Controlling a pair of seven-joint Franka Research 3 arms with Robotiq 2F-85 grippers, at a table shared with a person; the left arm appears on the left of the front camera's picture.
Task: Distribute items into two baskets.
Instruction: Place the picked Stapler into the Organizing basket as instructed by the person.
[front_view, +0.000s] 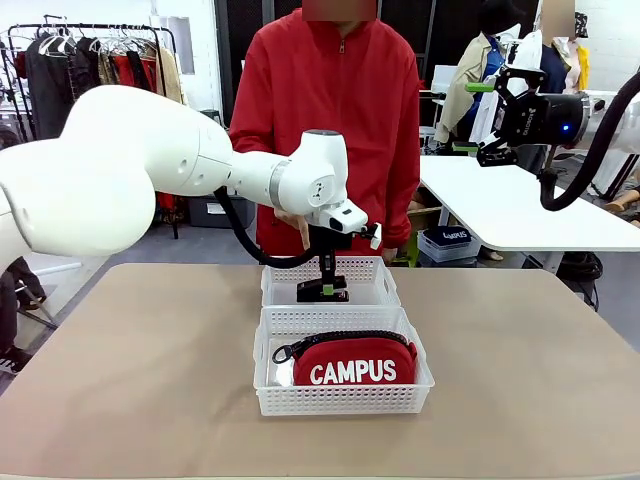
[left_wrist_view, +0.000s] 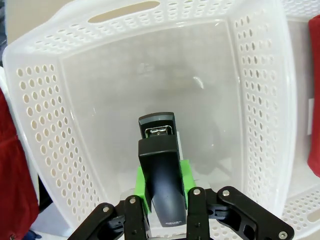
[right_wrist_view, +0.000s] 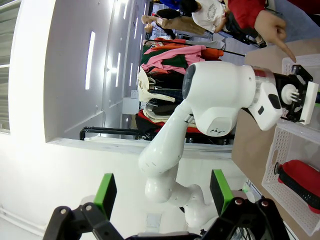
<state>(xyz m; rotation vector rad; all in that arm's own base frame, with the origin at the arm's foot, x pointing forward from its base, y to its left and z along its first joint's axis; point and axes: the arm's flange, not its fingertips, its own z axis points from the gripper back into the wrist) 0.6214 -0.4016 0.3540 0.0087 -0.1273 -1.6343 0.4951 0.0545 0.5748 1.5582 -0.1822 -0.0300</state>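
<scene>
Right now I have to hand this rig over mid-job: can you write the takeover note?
Left end effector: shut on the stapler, lowered inside the far basket.
Right end effector: open, holding nothing, raised high off to the right.
Pouch: lying in the near basket.
Person's hand: pointing down by the far basket.
Done: pouch placed.
Left: release the stapler in the far basket, then withdraw the left arm.
</scene>
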